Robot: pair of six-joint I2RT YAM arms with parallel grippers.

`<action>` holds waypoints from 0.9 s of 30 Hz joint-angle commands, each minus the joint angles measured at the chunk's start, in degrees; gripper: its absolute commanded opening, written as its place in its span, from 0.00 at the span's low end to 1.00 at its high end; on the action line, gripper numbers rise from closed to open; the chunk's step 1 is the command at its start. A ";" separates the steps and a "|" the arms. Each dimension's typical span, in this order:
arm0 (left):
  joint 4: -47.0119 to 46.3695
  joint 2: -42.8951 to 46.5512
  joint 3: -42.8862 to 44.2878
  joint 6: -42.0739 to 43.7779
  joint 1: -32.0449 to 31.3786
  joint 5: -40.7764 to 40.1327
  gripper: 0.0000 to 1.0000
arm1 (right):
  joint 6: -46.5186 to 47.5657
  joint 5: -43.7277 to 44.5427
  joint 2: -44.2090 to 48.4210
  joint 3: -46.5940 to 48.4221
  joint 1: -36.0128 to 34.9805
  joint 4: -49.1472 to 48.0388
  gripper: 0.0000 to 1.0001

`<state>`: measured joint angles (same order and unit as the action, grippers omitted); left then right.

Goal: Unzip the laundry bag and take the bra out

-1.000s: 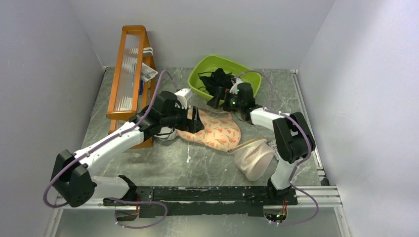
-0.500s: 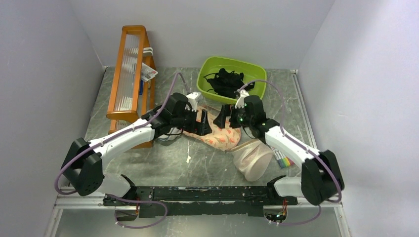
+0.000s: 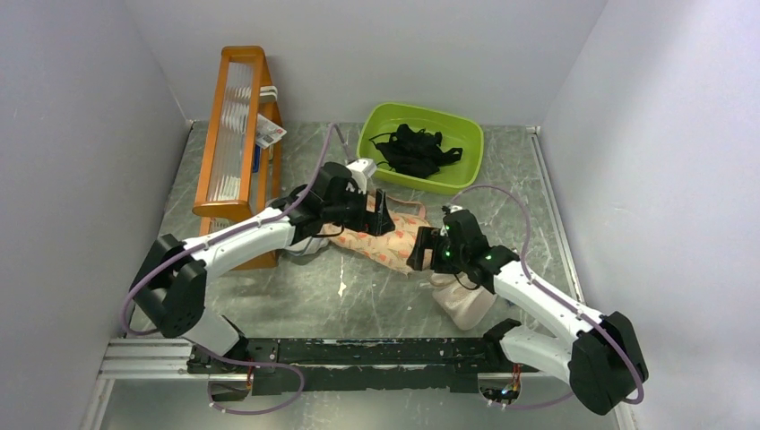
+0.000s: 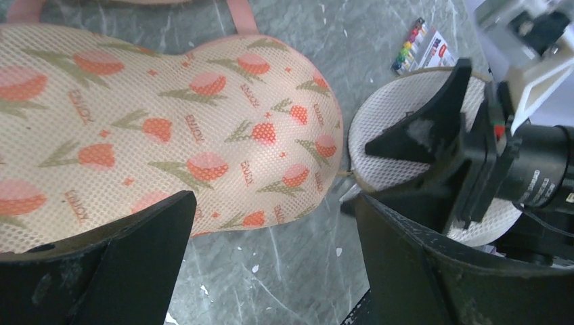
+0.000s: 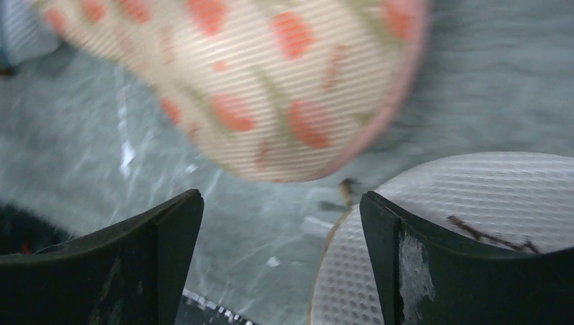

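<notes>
An orange rack (image 3: pixel 235 134) stands along the left edge of the table (image 3: pixel 358 300), toward the far left corner. The left hand (image 3: pixel 380 215) hangs over the middle of the table, fingers spread apart and holding nothing. The laundry bag (image 3: pixel 394 246) lies flat below it, printed side up, with its pink edging showing. Whether the zip is open cannot be told. A green tub (image 3: pixel 412 182) of black garments (image 3: pixel 417 150) sits near the far edge. The right hand (image 3: pixel 421 250) is just beside the bag's right lobe, its fingers also apart and empty. A beige mesh pouch (image 3: pixel 468 305) lies under the right arm, toward the near right corner.
</notes>
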<state>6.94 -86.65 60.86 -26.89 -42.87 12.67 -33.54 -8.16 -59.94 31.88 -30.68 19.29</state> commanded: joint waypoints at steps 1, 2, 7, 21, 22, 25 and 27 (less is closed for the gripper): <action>-2.64 -2.27 1.16 -1.84 -0.91 4.27 1.00 | -6.99 21.28 -1.21 0.09 1.19 4.14 0.87; -2.68 -2.54 0.92 -2.09 -1.23 4.86 0.99 | -7.84 23.57 -1.90 -0.14 1.93 3.67 0.87; -1.95 -3.57 -0.43 -2.54 -3.73 4.77 0.98 | -5.41 20.21 -3.67 -2.24 11.90 -4.13 0.87; 1.59 -5.89 -0.26 0.74 -6.55 -2.02 0.99 | 3.56 -8.62 -11.60 -2.15 13.37 -21.91 0.78; 1.69 -5.54 -0.34 1.22 -6.56 -2.20 1.00 | 3.23 -10.23 -12.45 -2.19 13.38 -23.61 0.78; 1.26 -4.49 -1.52 2.11 -6.57 -2.61 1.00 | 1.75 -15.29 -15.19 -1.96 12.94 -27.80 0.72; 1.09 -3.82 -2.14 2.68 -6.60 -3.39 1.00 | 0.91 -17.54 -17.07 -1.33 12.17 -30.50 0.70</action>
<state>8.38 -93.10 60.12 -26.44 -49.25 11.57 -31.14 -16.95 -74.50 30.28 -17.50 -2.39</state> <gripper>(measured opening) 0.999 0.724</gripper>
